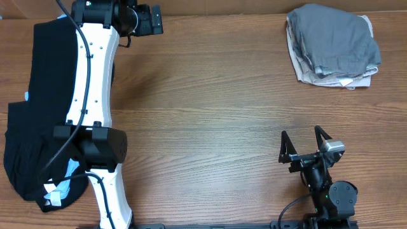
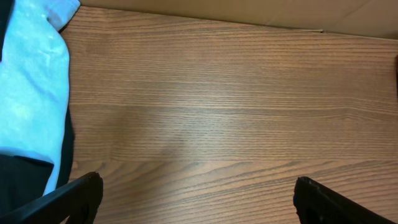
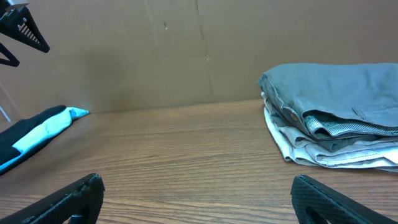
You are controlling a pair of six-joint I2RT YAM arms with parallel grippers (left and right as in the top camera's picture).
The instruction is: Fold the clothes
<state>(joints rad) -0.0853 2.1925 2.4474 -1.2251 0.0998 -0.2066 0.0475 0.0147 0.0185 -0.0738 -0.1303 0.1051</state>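
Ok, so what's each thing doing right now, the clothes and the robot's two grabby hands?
Taupe-grey cloth shorts: folded, on top of the stack.
Beige cloth shorts: folded, under the grey pair.
Black cloth garment: unfolded, in a rumpled heap.
Light-blue cloth garment: unfolded, bunched against the black one.
Left gripper: open, holding nothing.
Right gripper: open, holding nothing.

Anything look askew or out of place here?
Only the black garments at the table's left edge: a loose unfolded heap, partly under the left arm, light-blue cloth poking out. The grey shorts sit folded on the beige shorts at far right.
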